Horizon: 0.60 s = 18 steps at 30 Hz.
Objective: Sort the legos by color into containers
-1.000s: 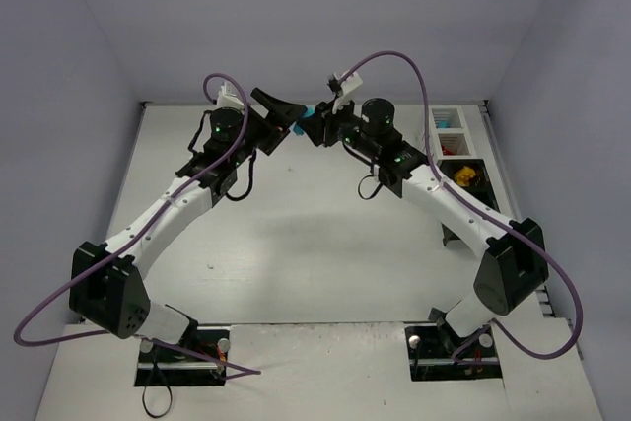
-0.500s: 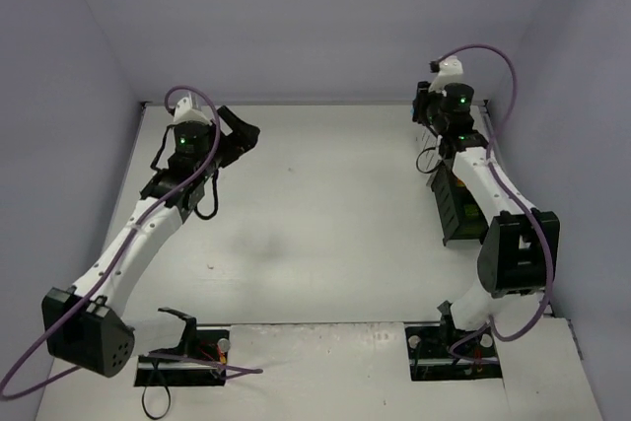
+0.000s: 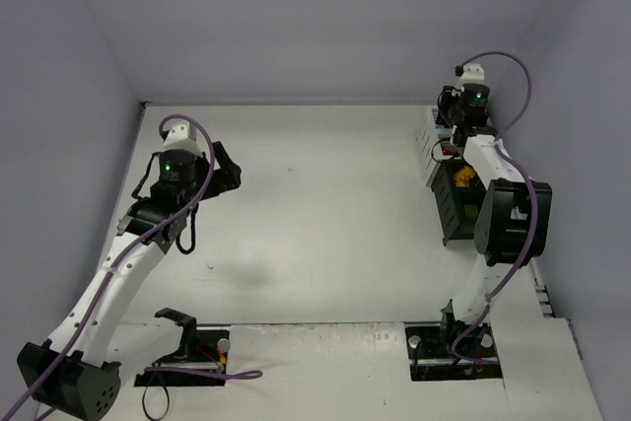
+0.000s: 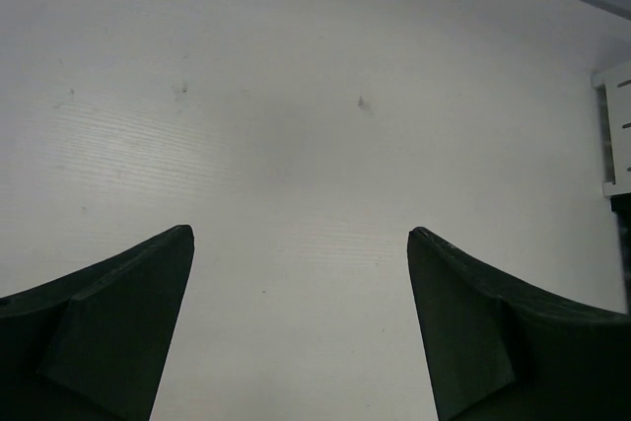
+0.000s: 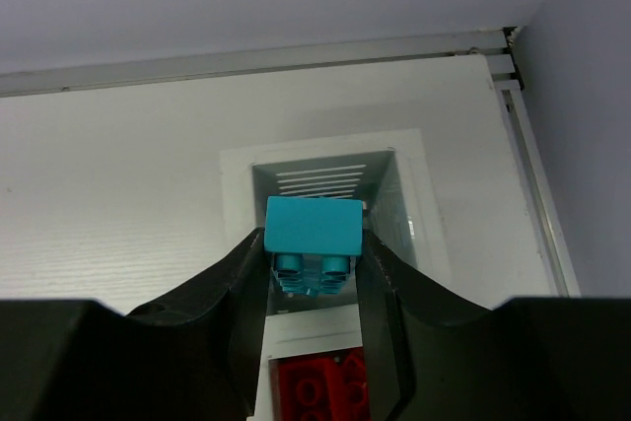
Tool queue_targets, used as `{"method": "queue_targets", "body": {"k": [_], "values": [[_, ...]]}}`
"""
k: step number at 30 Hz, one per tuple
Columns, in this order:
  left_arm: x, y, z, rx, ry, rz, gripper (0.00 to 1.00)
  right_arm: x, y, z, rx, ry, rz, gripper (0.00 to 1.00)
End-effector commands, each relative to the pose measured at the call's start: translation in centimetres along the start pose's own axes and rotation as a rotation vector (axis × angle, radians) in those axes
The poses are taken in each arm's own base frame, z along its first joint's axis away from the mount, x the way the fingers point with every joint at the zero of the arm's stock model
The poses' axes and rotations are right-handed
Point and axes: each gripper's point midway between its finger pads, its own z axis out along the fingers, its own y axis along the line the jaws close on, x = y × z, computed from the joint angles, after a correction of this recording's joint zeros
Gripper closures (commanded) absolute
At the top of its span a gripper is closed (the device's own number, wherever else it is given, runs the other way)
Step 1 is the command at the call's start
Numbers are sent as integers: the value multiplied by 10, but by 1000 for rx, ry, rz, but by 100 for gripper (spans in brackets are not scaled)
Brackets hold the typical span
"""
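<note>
Two arms (image 3: 118, 268) (image 3: 490, 160), one cyan lego (image 5: 314, 227), one white container (image 5: 325, 143)

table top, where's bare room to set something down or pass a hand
Widest bare patch: the table middle, between the left gripper and the containers on the right edge, extending to the far wall. Crowded: that right edge, where the right gripper holds a cyan brick over the white bin.

Your containers (image 3: 449, 212) run in a row along the table's (image 3: 315, 214) R edge. R gripper (image 5: 314, 244) hangs over the far bin (image 5: 317, 182) w/ a brick (image 5: 314, 227) btwn its fingers; more bricks (image 5: 317, 386) in the next bin (image 5: 340, 344). L gripper (image 4: 301, 234): well L.
</note>
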Motion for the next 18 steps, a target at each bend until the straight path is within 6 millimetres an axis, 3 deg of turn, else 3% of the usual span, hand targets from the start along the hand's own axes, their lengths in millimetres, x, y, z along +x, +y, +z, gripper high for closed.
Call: {"method": "queue_targets", "body": {"k": [1, 3, 4, 7, 13, 18], "values": [[-7, 10, -14, -38, -38, 47, 18, -39, -10, -4, 20, -105, 19, 100], [-5, 14, -16, -49, -38, 50, 18, -32, -12, 0, 15, -88, 19, 92], [-5, 14, -16, -48, -38, 51, 18, -32, -12, 1, 15, -88, 18, 80], [-7, 14, -18, -55, -41, 57, 18, -34, -11, 1, 6, -91, 5, 72], [-16, 15, -26, -63, -63, 72, 18, -44, -9, -2, -9, -103, -23, 33], [-30, 14, -39, -64, -98, 79, 18, -60, -3, -23, -43, -137, -32, 28]]}}
